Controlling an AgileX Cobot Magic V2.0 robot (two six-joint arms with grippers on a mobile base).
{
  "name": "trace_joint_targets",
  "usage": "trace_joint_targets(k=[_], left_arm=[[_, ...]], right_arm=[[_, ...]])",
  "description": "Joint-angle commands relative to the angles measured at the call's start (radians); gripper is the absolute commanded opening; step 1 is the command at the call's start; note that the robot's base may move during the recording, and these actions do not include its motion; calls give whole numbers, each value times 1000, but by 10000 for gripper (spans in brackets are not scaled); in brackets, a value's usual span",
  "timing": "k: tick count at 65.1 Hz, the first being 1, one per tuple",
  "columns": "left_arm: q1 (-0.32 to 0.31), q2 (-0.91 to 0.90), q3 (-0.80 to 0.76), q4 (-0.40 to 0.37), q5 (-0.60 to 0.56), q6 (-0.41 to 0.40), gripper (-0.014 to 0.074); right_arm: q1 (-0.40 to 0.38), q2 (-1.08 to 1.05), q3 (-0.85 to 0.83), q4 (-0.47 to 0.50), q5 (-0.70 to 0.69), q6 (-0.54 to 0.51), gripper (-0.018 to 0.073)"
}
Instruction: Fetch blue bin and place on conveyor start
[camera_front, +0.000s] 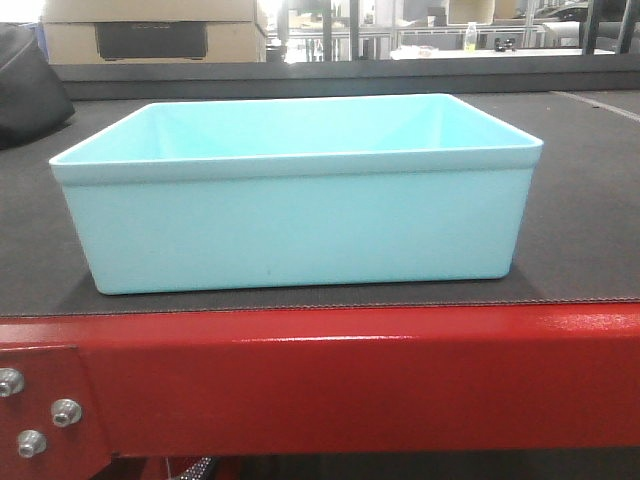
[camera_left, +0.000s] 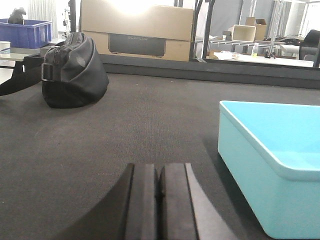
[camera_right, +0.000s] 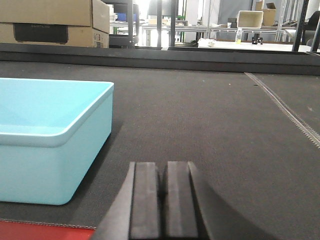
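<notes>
Nearest us runs the glossy red frame (camera_front: 330, 375) with its silver bolts (camera_front: 66, 411). Just behind it, the pale aqua blue bin (camera_front: 300, 225) sits upright on the dark textured belt (camera_front: 590, 200), its front wall near that edge. We see smooth plain walls, rounded corners and a thin rim lip. Our left gripper (camera_left: 159, 200) and right gripper (camera_right: 164, 200) flank the bin, each with pads pressed together on nothing, apart from its walls. Bare surface spreads to either side. Farther left lies a black fabric bag (camera_left: 72, 70), with cardboard boxes (camera_left: 137, 30) beyond.
</notes>
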Motion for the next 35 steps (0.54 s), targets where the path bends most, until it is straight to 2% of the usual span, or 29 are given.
trace_joint_targets(k=[1,35], left_arm=[[3,-6,-1,0,-21,-4,-111],[3,-6,-1,0,-21,-4,-111]], right_arm=[[-7,-4,1,-8,-17,0,-163],[-7,-4,1,-8,-17,0,-163]])
